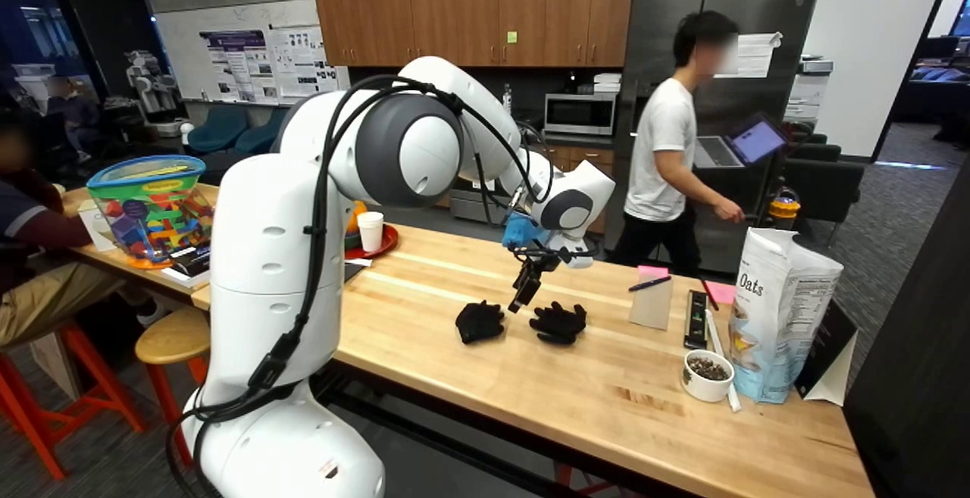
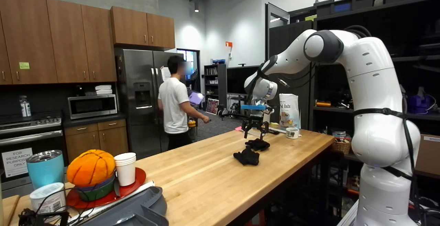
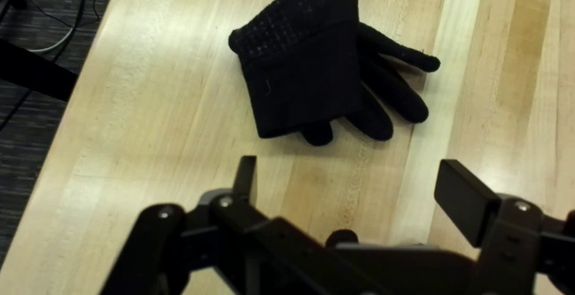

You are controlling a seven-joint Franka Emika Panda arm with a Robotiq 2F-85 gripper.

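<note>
At far left of the frame in an exterior view you have a tub of coloured blocks, then white cups on a red plate. Mid-frame, a black glove lies on the table; in the wrist view you see it at upper centre, plain cuff folded over, a pale dotted grid toward its upper left, fingers splayed right. Next comes your gripper, hanging above the table near both gloves, its fingers wide apart. Just right of it lies a second glove, also black, rumpled. Toward the lower right, a white bowl of dark bits stands beside the oats bag.
</note>
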